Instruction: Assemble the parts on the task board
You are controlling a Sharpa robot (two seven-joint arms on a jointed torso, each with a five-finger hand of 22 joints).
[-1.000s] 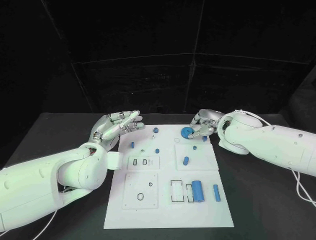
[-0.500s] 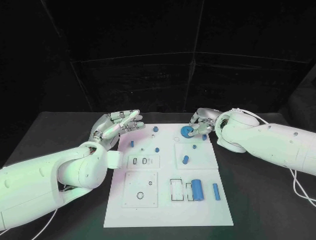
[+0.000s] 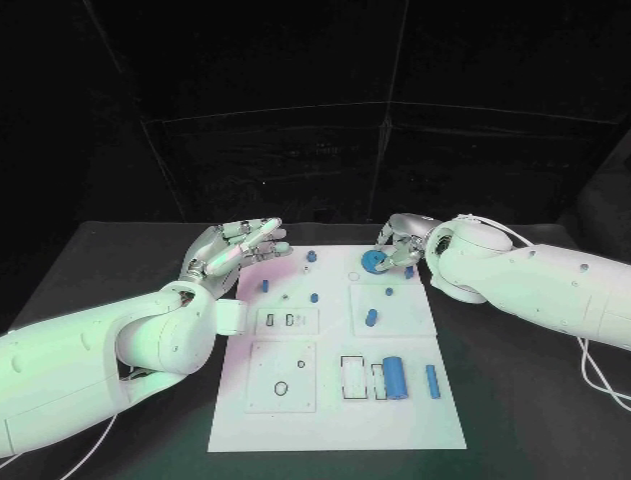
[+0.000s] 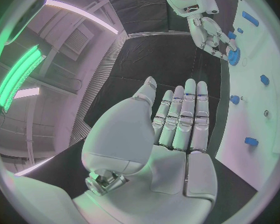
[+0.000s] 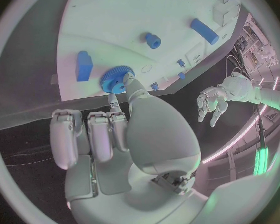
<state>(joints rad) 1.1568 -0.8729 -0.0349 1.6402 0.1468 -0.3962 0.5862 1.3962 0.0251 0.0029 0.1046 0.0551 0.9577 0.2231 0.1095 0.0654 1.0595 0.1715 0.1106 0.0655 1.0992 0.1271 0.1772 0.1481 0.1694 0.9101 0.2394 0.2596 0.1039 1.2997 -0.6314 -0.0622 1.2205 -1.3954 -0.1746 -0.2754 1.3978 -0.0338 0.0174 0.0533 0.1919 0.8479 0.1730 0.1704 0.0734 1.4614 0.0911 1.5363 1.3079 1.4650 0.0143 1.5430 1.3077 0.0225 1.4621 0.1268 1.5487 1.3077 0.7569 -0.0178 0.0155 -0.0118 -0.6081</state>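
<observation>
Gear (image 5: 117, 79): blue, toothed, seemingly round.

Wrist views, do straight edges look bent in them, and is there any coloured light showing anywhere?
Left wrist view: the task board edge bows along the circle's rim, with a green strip light and a pale one in the room behind the left hand. Right wrist view: the board's edge curves too, above the right hand holding the blue gear. Head view: edges stay straight; a faint pink-green tint falls on the board.

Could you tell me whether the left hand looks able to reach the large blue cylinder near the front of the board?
Probably yes: the left hand is open and holds nothing, and nothing lies over the large blue cylinder on the task board.
</observation>
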